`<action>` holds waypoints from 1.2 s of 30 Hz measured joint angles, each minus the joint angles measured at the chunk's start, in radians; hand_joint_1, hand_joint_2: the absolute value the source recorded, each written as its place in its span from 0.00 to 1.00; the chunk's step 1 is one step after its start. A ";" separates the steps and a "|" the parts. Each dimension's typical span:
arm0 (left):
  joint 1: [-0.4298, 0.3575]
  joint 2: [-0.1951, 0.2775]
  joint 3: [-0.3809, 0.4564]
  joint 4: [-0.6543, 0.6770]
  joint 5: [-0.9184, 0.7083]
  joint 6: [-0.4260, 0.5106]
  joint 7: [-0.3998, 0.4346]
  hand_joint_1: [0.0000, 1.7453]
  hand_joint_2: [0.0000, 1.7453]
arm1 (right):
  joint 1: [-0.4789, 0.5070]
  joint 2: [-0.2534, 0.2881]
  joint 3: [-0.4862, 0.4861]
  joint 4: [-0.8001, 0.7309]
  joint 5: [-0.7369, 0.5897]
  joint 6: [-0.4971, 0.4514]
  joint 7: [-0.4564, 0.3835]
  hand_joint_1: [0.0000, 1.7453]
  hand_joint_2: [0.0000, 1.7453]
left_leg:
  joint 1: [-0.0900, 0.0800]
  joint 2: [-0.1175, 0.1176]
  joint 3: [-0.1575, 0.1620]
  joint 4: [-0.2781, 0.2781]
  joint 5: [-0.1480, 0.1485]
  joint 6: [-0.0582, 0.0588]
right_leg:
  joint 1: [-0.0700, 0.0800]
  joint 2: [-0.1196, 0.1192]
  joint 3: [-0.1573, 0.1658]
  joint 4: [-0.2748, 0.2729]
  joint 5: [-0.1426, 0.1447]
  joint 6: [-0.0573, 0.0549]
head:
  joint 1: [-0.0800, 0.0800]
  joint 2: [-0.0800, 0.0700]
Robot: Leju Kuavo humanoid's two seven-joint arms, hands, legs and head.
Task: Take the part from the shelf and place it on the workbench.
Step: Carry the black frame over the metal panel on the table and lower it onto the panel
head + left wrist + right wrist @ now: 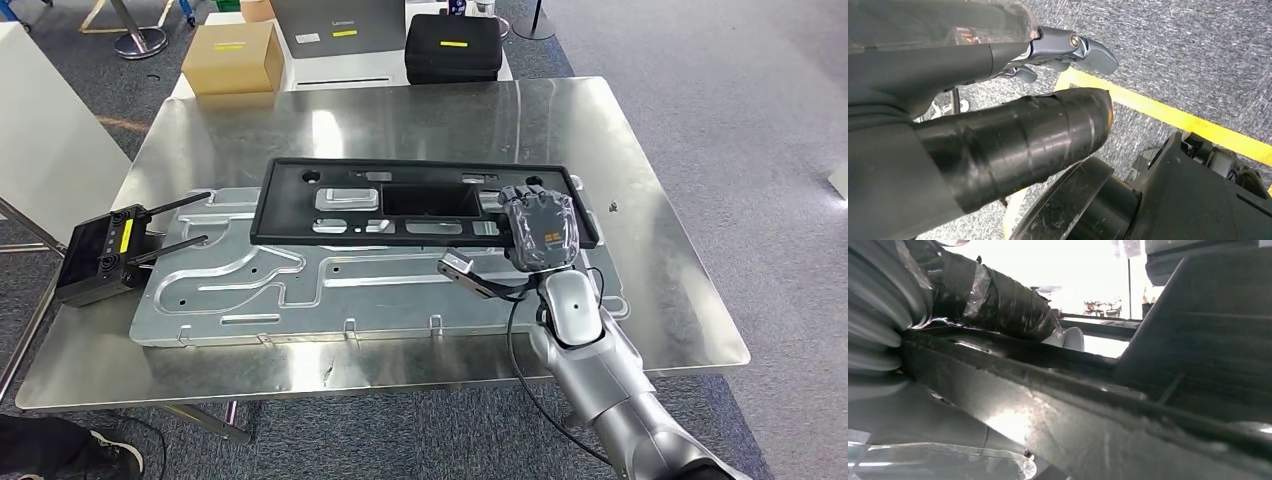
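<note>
The part (283,205) is a long black plastic frame with several cut-outs. It is held up above a machined aluminium plate (300,290) on the steel workbench (400,110). My right hand (541,230) grips the frame's right end from above. Up close in the right wrist view, the taped thumb (998,302) lies over the part's rim (1073,405), and the other fingers are hidden beneath it. My left hand (923,65) hangs over grey carpet, holding nothing, its taped thumb (1013,135) standing apart from the fingers (1088,50).
A black handheld controller (100,252) with antennas sits at the workbench's left edge, touching the plate. Behind the bench are a cardboard box (233,57) and a black case (453,45). A white panel (50,130) stands at the left. A yellow floor line (1173,117) crosses the carpet.
</note>
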 joint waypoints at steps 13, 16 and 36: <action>0.001 -0.004 0.006 0.000 0.000 0.003 0.003 0.00 0.00 | 0.006 0.003 0.007 0.060 0.105 0.040 0.050 0.91 1.00 | 0.000 0.000 -0.001 0.000 0.000 0.000 | 0.000 0.000 0.000 0.000 0.000 0.000 | 0.000 0.000; 0.001 -0.004 0.007 0.000 0.000 0.003 0.003 0.00 0.00 | 0.007 0.007 0.008 0.077 0.108 0.043 0.054 0.63 1.00 | 0.000 0.000 -0.001 0.000 0.000 0.000 | 0.000 0.000 0.000 0.000 0.000 0.000 | 0.000 0.000; 0.004 -0.004 0.008 0.000 0.000 0.003 0.000 0.00 0.00 | 0.005 0.025 0.008 0.141 0.117 0.060 0.055 0.00 0.00 | 0.000 0.000 -0.001 0.000 0.000 0.000 | 0.000 0.000 0.001 0.000 0.000 0.000 | 0.000 0.000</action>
